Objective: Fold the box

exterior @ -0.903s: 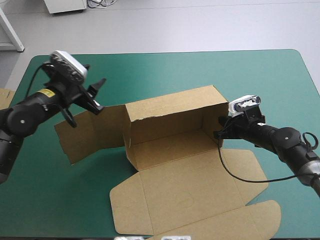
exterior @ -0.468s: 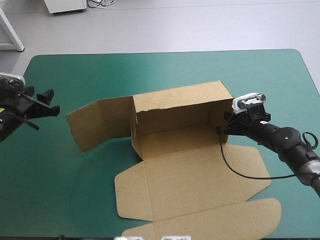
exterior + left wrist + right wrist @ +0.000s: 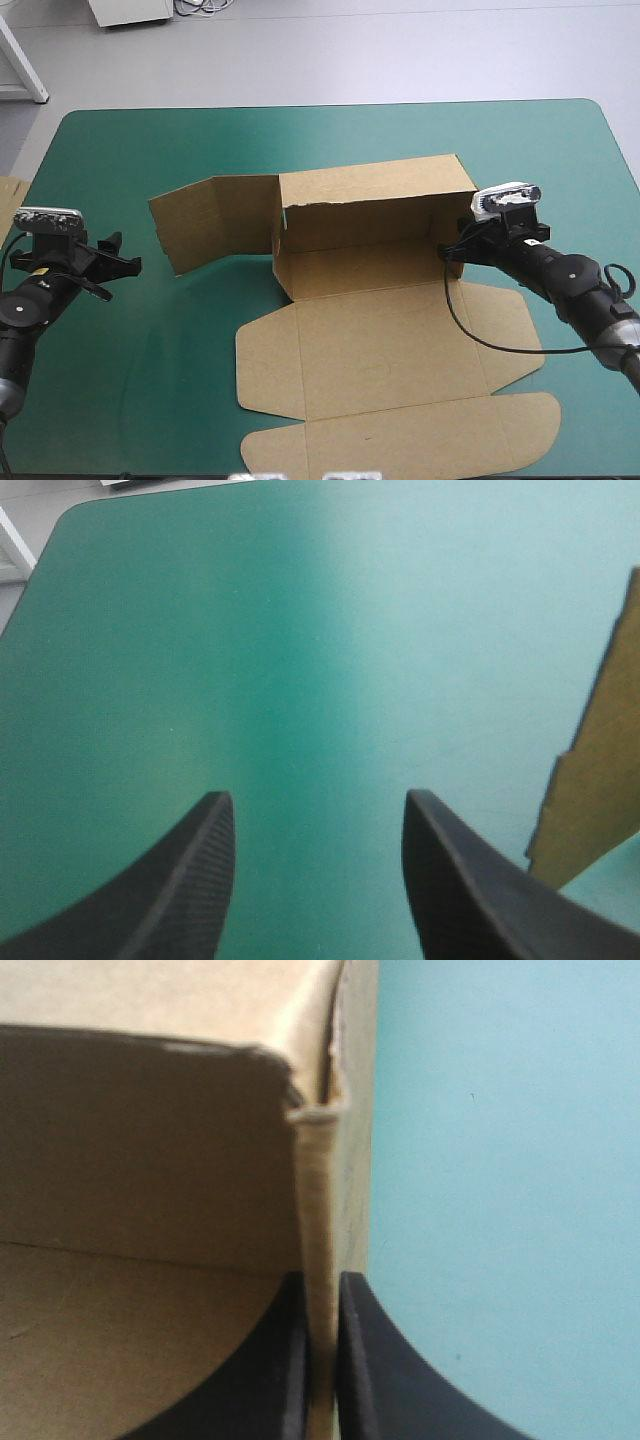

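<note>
The brown box stands mid-table with its back wall and right end wall raised, its lid flat toward the near edge. A long side flap swings out loose to the left. My right gripper is shut on the box's right end wall, one black finger inside, one outside. My left gripper hovers low over the teal-green cover near the left edge, open and holding nothing; the flap's edge shows ahead and to one side of it.
A corner of more brown board shows at the table's left edge. Bare teal-green cover lies between my left gripper and the lid.
My left gripper pulled back from above the left flap to the table's left edge, then came in low. The box shifted right and away; the flap swung outward.
</note>
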{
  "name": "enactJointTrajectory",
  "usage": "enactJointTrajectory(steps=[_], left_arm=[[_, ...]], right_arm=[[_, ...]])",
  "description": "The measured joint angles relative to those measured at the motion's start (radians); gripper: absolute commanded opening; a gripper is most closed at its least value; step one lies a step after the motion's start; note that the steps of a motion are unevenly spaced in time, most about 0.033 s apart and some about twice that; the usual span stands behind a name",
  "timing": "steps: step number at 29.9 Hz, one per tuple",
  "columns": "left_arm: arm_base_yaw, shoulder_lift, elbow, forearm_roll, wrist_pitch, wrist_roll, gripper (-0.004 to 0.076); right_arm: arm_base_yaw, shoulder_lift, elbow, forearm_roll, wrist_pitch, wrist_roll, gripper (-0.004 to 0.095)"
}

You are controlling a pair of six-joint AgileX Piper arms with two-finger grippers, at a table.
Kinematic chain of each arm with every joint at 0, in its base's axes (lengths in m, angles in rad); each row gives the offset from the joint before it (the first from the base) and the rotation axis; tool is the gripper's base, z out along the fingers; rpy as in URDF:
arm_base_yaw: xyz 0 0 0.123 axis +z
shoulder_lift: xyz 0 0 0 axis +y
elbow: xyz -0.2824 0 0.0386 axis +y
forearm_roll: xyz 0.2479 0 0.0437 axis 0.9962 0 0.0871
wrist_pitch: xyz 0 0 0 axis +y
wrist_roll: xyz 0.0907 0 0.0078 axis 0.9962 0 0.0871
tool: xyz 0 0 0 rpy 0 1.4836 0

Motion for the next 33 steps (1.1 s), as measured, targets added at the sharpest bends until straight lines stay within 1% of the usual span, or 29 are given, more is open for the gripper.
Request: enactJointTrajectory(steps=[3, 7, 9, 12, 15, 18, 21, 22, 23, 26, 29, 33], left_arm=[[0.000, -0.002, 0.000, -0.056, 0.008, 0.002, 0.0300], [0.000, -0.012, 0.000, -0.116, 0.091, 0.005, 0.0300], [0.000, -0.019, 0.000, -0.123, 0.115, 0.005, 0.0300], [0.000, -0.031, 0.000, -0.140, 0.125, 0.005, 0.0300], [0.000, -0.033, 0.000, -0.152, 0.134, 0.005, 0.0298], [0.000, -0.033, -0.010, -0.156, 0.158, 0.005, 0.0296], [0.000, -0.034, -0.023, -0.164, 0.178, 0.005, 0.0296], [0.000, -0.034, -0.027, -0.166, 0.185, 0.005, 0.0296], [0.000, -0.034, -0.032, -0.167, 0.190, 0.005, 0.0296], [0.000, -0.034, -0.040, -0.173, 0.204, 0.005, 0.0296], [-0.004, -0.035, -0.041, -0.172, 0.205, 0.005, 0.0296], [-0.024, -0.036, -0.041, -0.172, 0.206, 0.005, 0.0296]], right_arm=[[0.000, 0.000, 0.000, 0.000, 0.000, 0.010, -0.0020], [0.000, 0.000, 0.000, 0.001, -0.002, 0.013, -0.0021], [0.000, 0.000, 0.000, 0.001, -0.002, 0.013, -0.0020], [-0.001, 0.000, 0.000, -0.002, 0.002, 0.015, -0.0019], [-0.001, 0.000, 0.000, -0.048, 0.010, 0.055, -0.0019], [-0.001, 0.000, -0.011, -0.157, 0.033, 0.155, -0.0019], [-0.006, 0.001, -0.052, -0.329, 0.094, 0.342, -0.0019], [-0.011, 0.004, -0.078, -0.405, 0.125, 0.405, -0.0019], [-0.014, 0.011, -0.110, -0.482, 0.183, 0.498, -0.0019], [-0.020, 0.053, -0.223, -0.679, 0.321, 0.673, -0.0019], [-0.020, 0.108, -0.316, -0.752, 0.416, 0.749, -0.0020], [-0.020, 0.151, -0.371, -0.767, 0.447, 0.776, -0.0019]])
